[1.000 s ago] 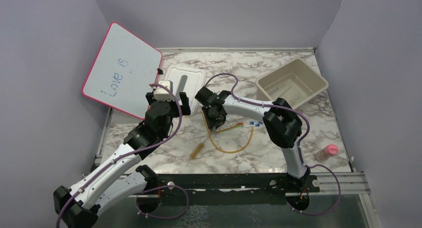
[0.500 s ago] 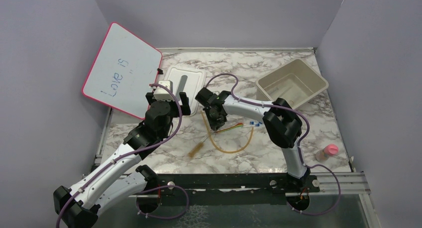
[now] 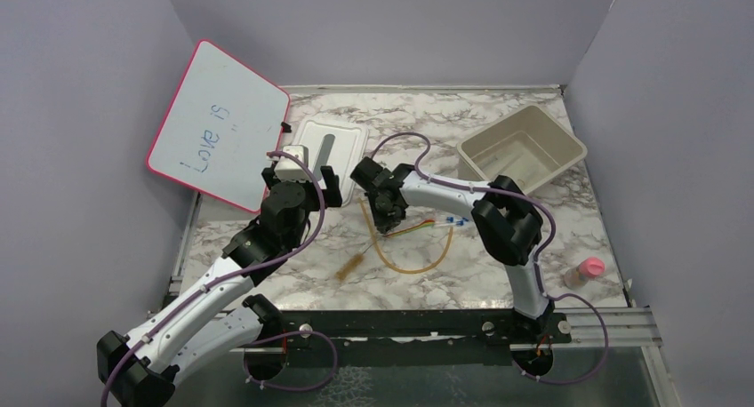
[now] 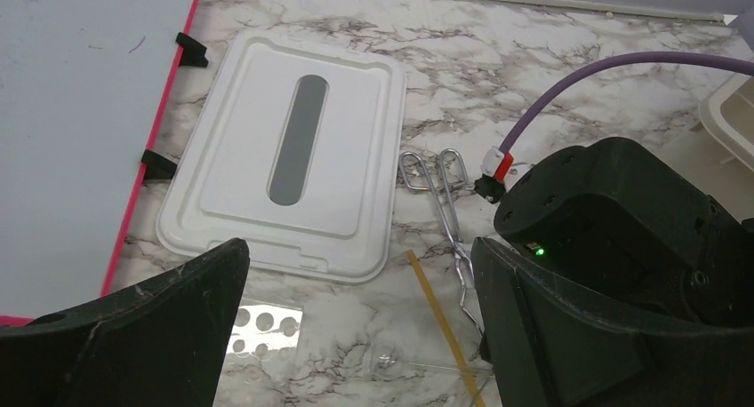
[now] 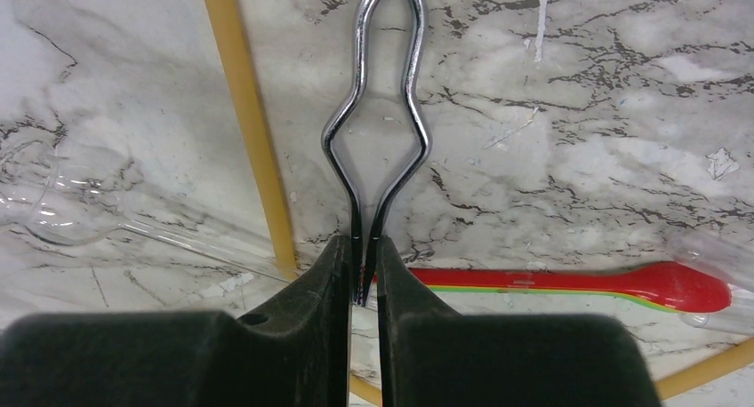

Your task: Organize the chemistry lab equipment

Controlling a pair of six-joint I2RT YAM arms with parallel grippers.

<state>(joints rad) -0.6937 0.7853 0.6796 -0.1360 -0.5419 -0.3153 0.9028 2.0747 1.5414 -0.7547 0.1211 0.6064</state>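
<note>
The right gripper (image 5: pixel 364 258) is down near the middle of the marble table (image 3: pixel 578 211). Its two black fingers are pressed together on the thin ends of the silver tongs (image 5: pixel 355 216), one finger on each side, so the tongs are clamped between them. The tongs lie flat on the table and their ring handles point to the far side, toward the white lid (image 4: pixel 231 185).

Just to the left of the tongs runs the amber rubber tube (image 5: pixel 253 131). From above it makes a loop that opens toward the far side, with its bend nearer to the arms. The red stick (image 5: pixel 551 281), with green and orange along its edge, lies across the tips of the tongs, under the fingers. A clear glass piece (image 5: pixel 53 213) is beside the tube; I think it is a pipette, but the view is not sharp enough.

The wire brush (image 3: pixel 354 267) lies to the left of the loop, and the tiny blue pieces (image 3: pixel 458 220) lie to the right of the gripper.

The left gripper (image 4: pixel 356 283) hovers above the table near the lid, its fingers wide apart and holding nothing. The beige bin (image 3: pixel 520 149) stands at the far right, and the whiteboard (image 3: pixel 218 127) leans at the far left.
</note>
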